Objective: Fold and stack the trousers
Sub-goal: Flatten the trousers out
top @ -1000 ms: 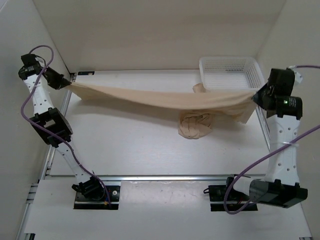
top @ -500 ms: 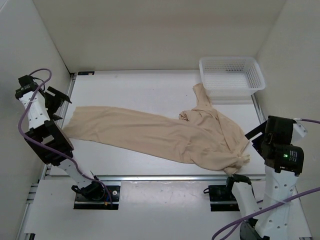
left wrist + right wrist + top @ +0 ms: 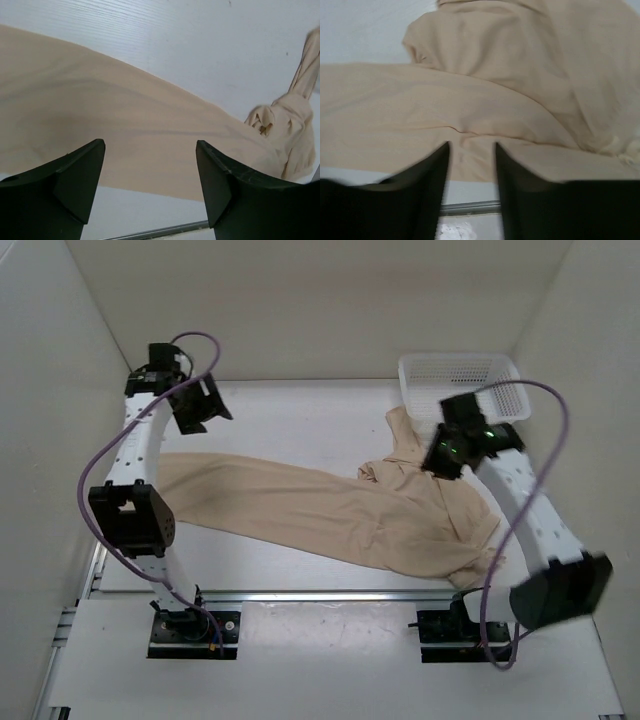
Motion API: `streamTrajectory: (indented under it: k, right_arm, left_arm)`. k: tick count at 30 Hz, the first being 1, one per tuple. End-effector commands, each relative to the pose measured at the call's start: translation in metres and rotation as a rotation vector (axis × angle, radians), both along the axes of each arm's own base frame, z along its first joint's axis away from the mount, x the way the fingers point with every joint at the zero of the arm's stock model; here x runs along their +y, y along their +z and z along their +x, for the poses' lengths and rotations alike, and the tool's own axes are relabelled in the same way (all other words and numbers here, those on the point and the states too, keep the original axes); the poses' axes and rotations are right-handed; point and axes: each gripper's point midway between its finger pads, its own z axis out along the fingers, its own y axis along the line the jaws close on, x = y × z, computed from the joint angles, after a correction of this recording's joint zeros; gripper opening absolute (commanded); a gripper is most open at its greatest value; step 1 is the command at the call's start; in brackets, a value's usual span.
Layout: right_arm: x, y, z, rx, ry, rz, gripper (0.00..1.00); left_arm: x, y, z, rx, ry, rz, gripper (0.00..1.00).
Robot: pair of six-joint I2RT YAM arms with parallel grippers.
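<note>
One pair of trousers (image 3: pixel 330 505) is sprawling from the surface's (image 3: pixel 300 420) left edge to its near-right corner; we are holding two grippers empty, left gripper (image 3: pixel 150 150) spread wide, right gripper (image 3: pixel 471 150) narrowly parted.

A white tabletop (image 3: pixel 300 420) sits inside a plain cream enclosure, shut in by a back wall (image 3: pixel 320 310), a left wall (image 3: pixel 40 440) and a right wall (image 3: pixel 600 350). A metal rail (image 3: pixel 330 594) runs along the near edge. A white mesh basket (image 3: pixel 455 358) stands at the far right corner. The light is soft and even.
</note>
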Motion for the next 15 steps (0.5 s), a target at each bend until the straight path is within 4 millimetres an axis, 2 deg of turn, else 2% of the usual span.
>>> streamTrajectory:
  k: [1,2,3,4,5,7,8,9,12,15]
  right_arm:
    - [0.083,-0.007,0.049,-0.027,0.274,-0.028,0.55]
    - [0.094,-0.036,0.061,0.050,0.289,-0.066,0.60]
    - [0.105,-0.034,0.073,0.036,0.308,-0.082,0.66]
    - [0.116,-0.043,0.076,0.057,0.330,-0.090,0.67]
    - [0.119,-0.065,0.087,0.099,0.335,-0.124,0.67]
    - [0.130,-0.080,0.098,0.114,0.357,-0.135,0.73]
    - [0.136,-0.094,0.109,0.138,0.369,-0.150,0.74]
    - [0.139,-0.102,0.115,0.148,0.380,-0.159,0.74]
    - [0.146,-0.128,0.135,0.177,0.373,-0.185,0.74]
    - [0.140,-0.147,0.148,0.192,0.305,-0.242,0.65]
  left_arm:
    - [-0.029,-0.004,0.003,0.007,-0.101,0.015,0.86]
    - [-0.035,-0.004,0.002,0.009,-0.106,0.010,0.86]
    - [-0.035,-0.012,0.002,0.032,-0.107,0.009,0.86]
    - [-0.035,-0.012,0.002,0.032,-0.107,0.009,0.86]
    - [-0.033,-0.018,0.000,0.046,-0.099,0.020,0.86]
    - [-0.033,-0.018,-0.003,0.049,-0.099,0.020,0.87]
    - [-0.031,-0.019,-0.007,0.053,-0.094,0.027,0.87]
    - [-0.031,-0.025,-0.010,0.073,-0.094,0.027,0.87]
    - [-0.031,-0.023,-0.014,0.064,-0.094,0.027,0.87]
    - [-0.033,-0.028,-0.016,0.074,-0.099,0.019,0.87]
